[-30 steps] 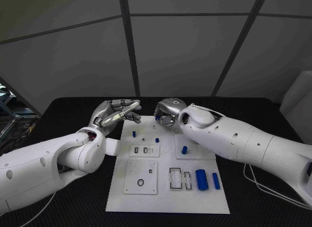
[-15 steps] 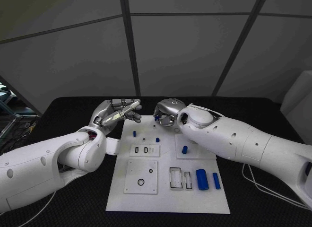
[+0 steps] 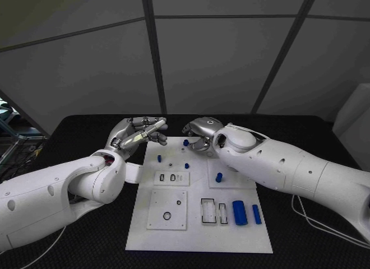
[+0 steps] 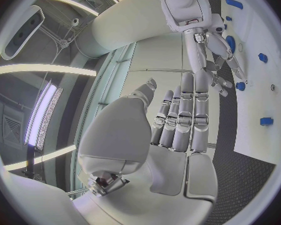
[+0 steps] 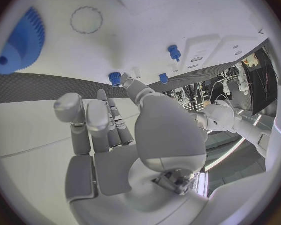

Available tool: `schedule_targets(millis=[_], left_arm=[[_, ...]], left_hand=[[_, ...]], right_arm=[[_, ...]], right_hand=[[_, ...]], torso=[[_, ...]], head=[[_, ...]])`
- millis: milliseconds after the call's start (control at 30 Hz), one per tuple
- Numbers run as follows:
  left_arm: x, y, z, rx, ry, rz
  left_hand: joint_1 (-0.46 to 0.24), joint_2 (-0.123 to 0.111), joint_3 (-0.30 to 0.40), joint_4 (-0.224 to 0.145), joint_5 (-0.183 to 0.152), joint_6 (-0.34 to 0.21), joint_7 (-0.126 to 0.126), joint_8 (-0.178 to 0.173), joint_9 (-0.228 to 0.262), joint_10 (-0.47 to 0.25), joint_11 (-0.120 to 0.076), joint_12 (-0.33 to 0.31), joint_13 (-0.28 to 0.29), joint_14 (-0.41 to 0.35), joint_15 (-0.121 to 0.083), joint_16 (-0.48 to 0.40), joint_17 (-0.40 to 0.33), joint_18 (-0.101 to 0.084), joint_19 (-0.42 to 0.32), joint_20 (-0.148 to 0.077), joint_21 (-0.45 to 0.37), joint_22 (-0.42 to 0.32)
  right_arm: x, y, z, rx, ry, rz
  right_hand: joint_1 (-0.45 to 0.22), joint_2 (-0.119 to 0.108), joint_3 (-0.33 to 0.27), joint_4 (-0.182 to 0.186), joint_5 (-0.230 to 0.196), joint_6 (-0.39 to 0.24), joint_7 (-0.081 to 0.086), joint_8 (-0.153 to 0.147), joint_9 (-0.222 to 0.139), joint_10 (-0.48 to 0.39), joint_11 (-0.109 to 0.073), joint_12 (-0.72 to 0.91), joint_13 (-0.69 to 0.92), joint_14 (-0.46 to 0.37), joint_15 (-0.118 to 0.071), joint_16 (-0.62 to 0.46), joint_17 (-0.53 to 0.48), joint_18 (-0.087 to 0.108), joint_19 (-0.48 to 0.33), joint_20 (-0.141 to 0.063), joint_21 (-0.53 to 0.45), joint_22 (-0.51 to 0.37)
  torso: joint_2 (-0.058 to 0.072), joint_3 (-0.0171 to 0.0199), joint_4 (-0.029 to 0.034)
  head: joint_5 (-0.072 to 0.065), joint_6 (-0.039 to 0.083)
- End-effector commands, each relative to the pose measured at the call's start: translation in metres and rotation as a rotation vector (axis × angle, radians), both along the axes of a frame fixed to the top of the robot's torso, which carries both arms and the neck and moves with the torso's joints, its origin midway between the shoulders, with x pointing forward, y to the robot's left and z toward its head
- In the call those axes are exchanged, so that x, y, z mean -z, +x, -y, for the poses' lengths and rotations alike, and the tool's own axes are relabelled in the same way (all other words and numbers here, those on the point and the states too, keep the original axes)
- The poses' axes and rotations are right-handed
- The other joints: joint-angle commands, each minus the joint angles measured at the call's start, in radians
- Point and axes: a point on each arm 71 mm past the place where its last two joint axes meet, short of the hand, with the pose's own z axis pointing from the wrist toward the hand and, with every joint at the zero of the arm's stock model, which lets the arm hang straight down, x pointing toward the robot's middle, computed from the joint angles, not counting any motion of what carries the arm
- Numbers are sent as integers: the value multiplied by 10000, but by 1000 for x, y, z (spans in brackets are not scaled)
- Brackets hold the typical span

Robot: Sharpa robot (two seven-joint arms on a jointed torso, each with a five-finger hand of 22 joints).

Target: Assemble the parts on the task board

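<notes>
At upper centre, the right hand (image 3: 198, 134) is part open beside a small, stiff, dark blue plastic peg (image 3: 186, 143); the left hand (image 3: 140, 132) hovers spread.

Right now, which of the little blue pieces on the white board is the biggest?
The fat blue cylinder lying on its side at the near right of the white task board. It is thicker and longer than the thin blue rod beside it and the small blue pegs farther back.

right hand (image 3: 199, 134) fingertips visible left of its palm (head view) — blue gear (image 5: 18, 42) cut off at rim
</notes>
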Motion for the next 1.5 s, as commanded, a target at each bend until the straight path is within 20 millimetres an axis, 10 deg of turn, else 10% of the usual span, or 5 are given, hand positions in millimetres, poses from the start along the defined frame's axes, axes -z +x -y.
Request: schedule_targets(millis=[33, 467, 567, 733, 1500], left_arm=[[-1, 0, 0, 128, -49, 14], [-1, 0, -6, 188, -48, -19], [0, 0, -5, 218, -58, -28], [0, 1, -3, 256, -71, -45], [2, 2, -2, 264, -71, -76]], left_hand=[[-47, 26, -53, -25, -45, -43, -1, -70, 2, -49, 12, -66, 14, -17, 29, -67, 8, -64, -86, -16, 52, 11], [-20, 61, -36, -51, -40, -41, -2, -71, 5, -58, 12, -80, 15, -17, 28, -92, 33, -60, -95, -13, 57, 17], [-15, 67, -33, -56, -40, -39, -3, -70, 5, -55, 11, -80, 16, -17, 28, -96, 38, -59, -97, -13, 58, 18], [-15, 67, -33, -56, -40, -39, -3, -70, 5, -55, 11, -80, 16, -17, 28, -96, 38, -59, -97, -13, 58, 18], [-9, 79, -28, -64, -40, -29, -5, -65, 8, -44, 7, -78, 20, -15, 27, -106, 49, -58, -100, -12, 60, 21]], right_arm=[[-9, -5, 11, 179, 593, 468], [-17, -27, 106, 2012, 2303, -1747], [-15, -26, 119, 2368, 2263, -2208], [-10, -21, 133, 2828, 1934, -2680], [-1, -5, 112, 2849, 1079, -2676]], right_hand=[[127, 43, -67, 30, 221, 542, 36, 164, 73, 464, -44, 332, 76, 151, -15, 218, 327, -72, 351, -25, 322, 544], [-665, -653, -1165, 867, 1039, 1479, -562, 367, 45, 3749, -844, 4058, 2812, 665, -664, 1792, 2802, -559, 1741, -614, 1779, 3079], [-270, -405, -2329, 1391, 1242, 1283, -451, 435, 7, 3026, -703, 9516, 8785, 785, -505, 2544, 4133, -666, 2005, -519, 2110, 3665], [-70, -340, -3078, 1873, 1335, 933, -265, 502, -31, 4153, -524, 12077, 11827, 974, -323, 2991, 5198, -770, 2282, -334, 2378, 4222], [589, 33, -3407, 2022, 1561, 668, -134, 792, -21, 5615, -367, 14048, 14407, 1113, -184, 3266, 5910, -942, 2733, -154, 2758, 5029]], torso=[[-25, 20, -29], [-136, 112, -230], [-129, 122, -243], [-113, 103, -206], [-88, 116, -173]], head=[[6, -1], [-43, 76], [-78, 77], [-136, 76], [-129, -13]])
